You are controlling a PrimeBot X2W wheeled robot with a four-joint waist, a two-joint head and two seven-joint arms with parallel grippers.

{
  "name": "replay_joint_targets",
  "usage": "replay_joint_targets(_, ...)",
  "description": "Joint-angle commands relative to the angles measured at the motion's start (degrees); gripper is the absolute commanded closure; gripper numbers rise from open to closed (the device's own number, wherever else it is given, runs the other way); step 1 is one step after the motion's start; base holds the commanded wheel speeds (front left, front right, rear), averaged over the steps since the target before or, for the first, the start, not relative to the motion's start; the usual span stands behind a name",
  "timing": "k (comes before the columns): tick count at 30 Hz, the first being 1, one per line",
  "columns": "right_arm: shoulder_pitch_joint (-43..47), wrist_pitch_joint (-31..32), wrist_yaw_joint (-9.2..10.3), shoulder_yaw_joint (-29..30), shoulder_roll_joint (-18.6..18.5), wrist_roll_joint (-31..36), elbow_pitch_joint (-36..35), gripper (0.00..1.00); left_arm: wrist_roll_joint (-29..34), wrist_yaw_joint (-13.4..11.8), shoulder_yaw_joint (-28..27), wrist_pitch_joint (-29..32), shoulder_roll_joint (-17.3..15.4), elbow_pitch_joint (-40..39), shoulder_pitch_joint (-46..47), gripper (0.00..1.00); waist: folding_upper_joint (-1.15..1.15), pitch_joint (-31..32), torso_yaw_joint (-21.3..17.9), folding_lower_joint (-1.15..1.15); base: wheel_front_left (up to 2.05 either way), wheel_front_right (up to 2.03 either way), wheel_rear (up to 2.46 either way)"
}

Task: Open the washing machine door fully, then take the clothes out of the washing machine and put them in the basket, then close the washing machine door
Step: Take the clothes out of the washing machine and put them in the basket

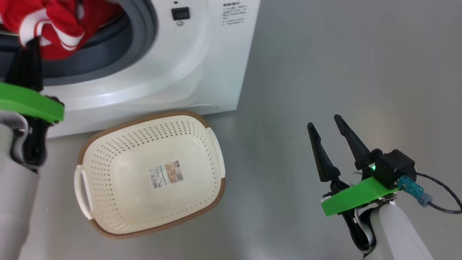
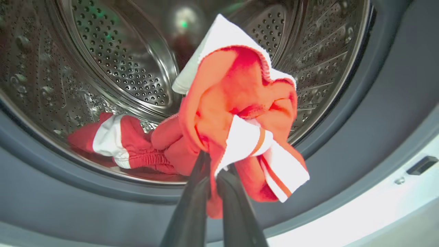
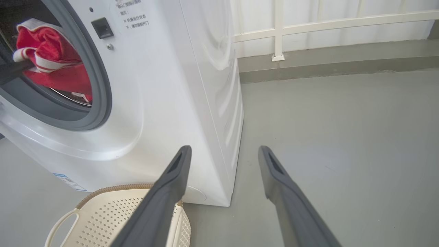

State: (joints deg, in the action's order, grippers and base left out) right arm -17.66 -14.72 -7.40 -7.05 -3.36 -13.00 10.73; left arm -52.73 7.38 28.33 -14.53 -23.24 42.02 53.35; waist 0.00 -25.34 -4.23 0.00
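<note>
The basket (image 1: 119, 187) sat on grey floor (image 1: 325, 72) before the washing machine (image 1: 202, 65). Right wrist view added a white railing (image 3: 277, 31); left wrist view, the left gripper (image 2: 214, 168) pinching clothes (image 2: 236, 103) at the drum (image 2: 130, 68) mouth. The right gripper (image 1: 323, 120) gaped.

I see the washing machine (image 1: 202, 65), white and front-loading, its mouth open, with a grey rubber ring (image 1: 142, 47) around the perforated steel drum (image 2: 130, 65). The clothes (image 2: 236, 103), bright red with white stripes, hang bunched at the drum's mouth. The left gripper (image 2: 215, 168) has its jaws closed on the fabric, and part of the clothes lies low in the drum. The basket (image 1: 119, 155), cream with a brown rim, sits upright on the floor just before the machine, a paper label on its bottom.
</note>
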Motion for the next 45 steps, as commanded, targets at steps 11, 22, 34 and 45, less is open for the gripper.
replay_joint_targets(11, 3.4, -0.3, -0.09, 0.3, 0.5, 1.9, -0.4, 0.00, 8.1, 0.1, -13.5, -0.5, 1.9, -14.8, -13.0, 1.00, 0.00, 5.4, 4.1, 0.00, 0.00, 0.00, 0.00)
replay_joint_targets(22, 3.8, -0.3, -0.09, 1.6, 0.1, 2.3, -0.9, 0.00, 12.3, 0.1, -18.9, -0.5, 4.3, -30.0, -25.4, 1.00, 0.00, 5.4, 5.9, 0.00, 0.00, 0.00, 0.00)
replay_joint_targets(34, 3.7, -0.3, -0.09, 1.4, -0.4, 2.4, -1.1, 0.00, 14.4, 0.1, -23.7, -0.5, 7.1, -45.2, -38.9, 1.00, 0.00, 5.4, 6.1, 0.00, 0.00, 0.00, 0.00)
replay_joint_targets(45, 3.7, -0.3, -0.09, 1.6, -0.4, 2.4, -1.3, 0.00, 14.8, 0.1, -21.8, -0.5, 9.3, -54.7, -48.2, 1.00, 0.00, 5.3, 5.9, 0.00, 0.00, 0.00, 0.00)
